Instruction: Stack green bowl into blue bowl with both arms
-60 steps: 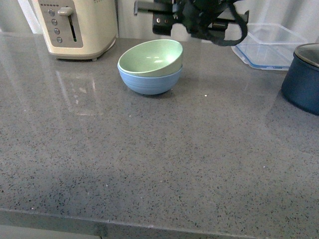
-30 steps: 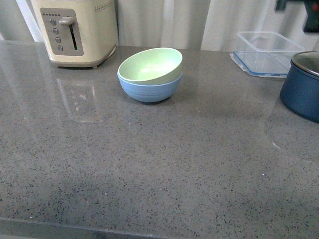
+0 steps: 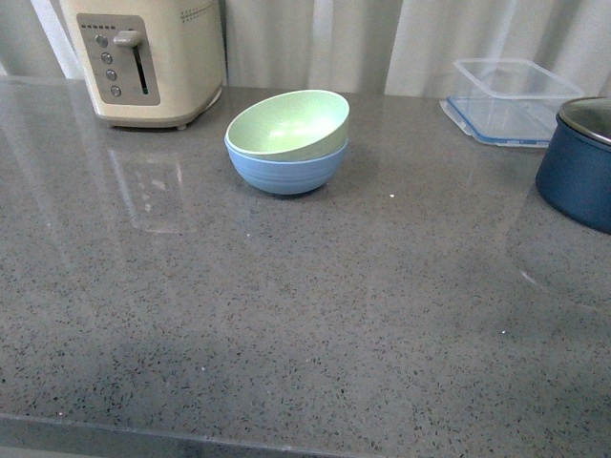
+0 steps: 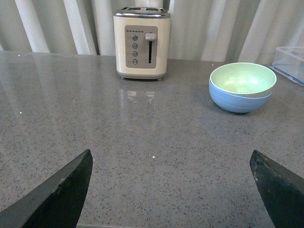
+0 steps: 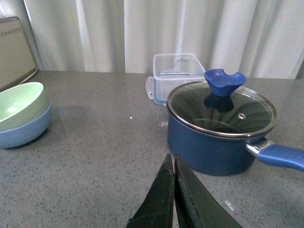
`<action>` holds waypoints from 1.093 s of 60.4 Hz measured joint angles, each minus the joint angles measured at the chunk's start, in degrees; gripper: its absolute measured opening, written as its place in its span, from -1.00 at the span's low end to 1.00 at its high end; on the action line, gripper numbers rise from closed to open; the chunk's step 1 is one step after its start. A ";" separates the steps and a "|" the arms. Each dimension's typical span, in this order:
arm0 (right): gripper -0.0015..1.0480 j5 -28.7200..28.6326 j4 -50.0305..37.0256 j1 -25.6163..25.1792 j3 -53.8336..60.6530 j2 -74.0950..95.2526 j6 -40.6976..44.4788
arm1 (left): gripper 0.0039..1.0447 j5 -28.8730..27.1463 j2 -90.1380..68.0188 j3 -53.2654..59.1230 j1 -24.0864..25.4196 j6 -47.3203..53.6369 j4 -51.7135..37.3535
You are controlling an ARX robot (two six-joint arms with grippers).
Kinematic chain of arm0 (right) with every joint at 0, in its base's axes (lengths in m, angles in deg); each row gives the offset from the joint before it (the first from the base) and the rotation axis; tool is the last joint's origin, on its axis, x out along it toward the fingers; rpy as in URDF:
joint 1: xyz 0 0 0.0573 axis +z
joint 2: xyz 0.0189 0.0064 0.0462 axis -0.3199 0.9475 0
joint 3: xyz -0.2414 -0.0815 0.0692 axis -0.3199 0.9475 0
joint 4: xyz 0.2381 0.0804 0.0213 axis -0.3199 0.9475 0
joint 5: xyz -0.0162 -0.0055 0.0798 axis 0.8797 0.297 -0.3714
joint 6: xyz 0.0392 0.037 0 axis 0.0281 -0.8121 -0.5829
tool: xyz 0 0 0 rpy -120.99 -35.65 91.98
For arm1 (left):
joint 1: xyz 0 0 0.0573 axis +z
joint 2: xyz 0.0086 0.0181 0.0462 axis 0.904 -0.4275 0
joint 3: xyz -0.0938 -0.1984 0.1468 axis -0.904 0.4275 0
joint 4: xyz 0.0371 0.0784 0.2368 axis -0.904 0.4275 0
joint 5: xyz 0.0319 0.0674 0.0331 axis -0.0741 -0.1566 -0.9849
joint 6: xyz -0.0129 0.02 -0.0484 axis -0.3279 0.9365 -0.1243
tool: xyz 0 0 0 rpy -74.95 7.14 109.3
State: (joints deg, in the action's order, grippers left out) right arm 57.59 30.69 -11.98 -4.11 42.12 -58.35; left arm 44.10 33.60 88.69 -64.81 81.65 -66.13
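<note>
Front view high over counter; wrist views low; all share green bowl [image 3: 288, 122].

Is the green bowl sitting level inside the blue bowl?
No, the green bowl sits tilted in the blue bowl, its rim higher on one side.

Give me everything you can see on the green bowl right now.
The pale mint-green round matte bowl is nested in the light sky-blue ridged bowl, but not level: it sits tilted, its rim raised on the side nearer the clear plastic container and dipping toward the cream toaster. Its inside looks smooth and empty. It is whole and upright, resting only on the blue bowl, on the grey speckled countertop. Neither pincer touches it.
</note>
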 joint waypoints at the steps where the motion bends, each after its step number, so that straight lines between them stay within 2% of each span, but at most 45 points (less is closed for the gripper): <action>1: -0.98 -0.11 0.13 -0.09 0.26 -0.35 0.02 | 0.88 0.00 0.00 0.00 0.00 0.00 0.00; 12: -0.98 -1.64 2.86 -1.75 3.52 -6.25 0.02 | 0.88 0.00 0.00 0.00 0.02 0.00 0.00; 17: -0.98 -5.88 4.68 -4.76 4.81 -9.20 0.02 | 0.88 0.00 0.00 0.00 0.00 0.00 0.00; 23: -0.98 -6.05 6.95 -6.45 6.05 -12.81 0.00 | 0.88 -0.04 0.00 0.00 0.00 0.00 0.00; 28: -0.98 -6.25 9.05 -6.54 6.93 -15.96 0.00 | 0.88 0.00 0.00 0.00 0.00 0.00 0.00; 35: -0.98 -6.32 7.52 -6.54 9.53 -17.31 0.00 | 0.88 -0.02 0.00 0.00 0.00 0.00 0.00; 44: -0.98 -6.36 14.45 -6.54 10.08 -24.83 0.00 | 0.88 -0.02 0.02 0.00 0.00 0.00 0.00; 66: -0.98 -6.38 25.35 -6.54 10.10 -36.28 0.00 | 0.88 -0.02 0.00 0.00 0.00 0.00 0.00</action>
State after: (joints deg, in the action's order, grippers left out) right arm 51.21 56.04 -18.51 5.99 5.83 -58.35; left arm 44.08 33.60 88.69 -64.81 81.65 -66.13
